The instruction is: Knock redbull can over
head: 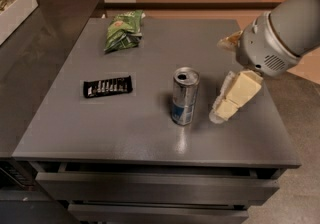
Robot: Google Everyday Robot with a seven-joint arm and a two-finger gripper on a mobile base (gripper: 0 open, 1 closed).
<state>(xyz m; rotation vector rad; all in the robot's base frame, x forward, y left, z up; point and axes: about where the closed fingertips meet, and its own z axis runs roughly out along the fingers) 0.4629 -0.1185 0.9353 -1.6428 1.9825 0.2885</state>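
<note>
The redbull can (184, 96) stands upright near the middle of the grey table (150, 133), silver above and blue below, its dark drinking hole facing up. My gripper (222, 110) comes in from the right on a grey arm, its cream fingers (239, 93) pointing down and left. The fingertips are a short way to the right of the can, about level with its top, and do not touch it.
A flat black snack bar (107, 87) lies left of the can. A green crinkled bag (123, 30) lies at the table's back left. A darker counter (35, 53) adjoins on the left, with a white box (15, 8) on it. Drawers sit below the front edge.
</note>
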